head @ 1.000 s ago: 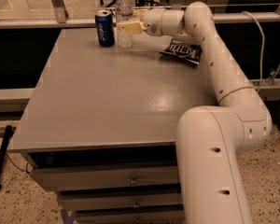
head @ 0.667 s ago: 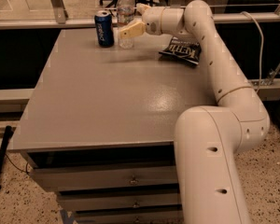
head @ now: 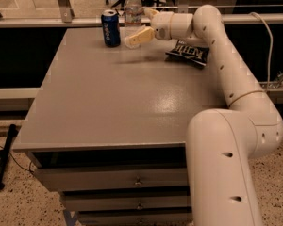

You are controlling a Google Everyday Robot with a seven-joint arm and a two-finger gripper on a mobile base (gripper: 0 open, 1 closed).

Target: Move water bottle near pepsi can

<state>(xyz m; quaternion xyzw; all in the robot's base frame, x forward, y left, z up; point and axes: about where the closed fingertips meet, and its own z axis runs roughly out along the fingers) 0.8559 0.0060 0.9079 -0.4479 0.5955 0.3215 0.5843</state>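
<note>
The water bottle (head: 133, 8), clear with a white cap, stands upright at the table's far edge, just right of the pepsi can (head: 111, 28), a dark blue can with a silver top. A narrow gap separates them. My gripper (head: 137, 27) reaches in from the right and straddles the bottle's lower half. The near finger (head: 139, 36) lies in front of the bottle and hides its base. The far finger (head: 150, 13) shows behind it on the right. The jaws look spread wider than the bottle.
A flat dark blue chip bag (head: 188, 53) lies on the grey table (head: 113, 102) under my forearm, right of the bottle. A metal railing (head: 61, 4) runs behind the table's far edge. Drawers sit below the front edge.
The near finger has swung down and toward the camera, away from the bottle. The bottle and can keep the same spacing; the whole view has shifted slightly right.
</note>
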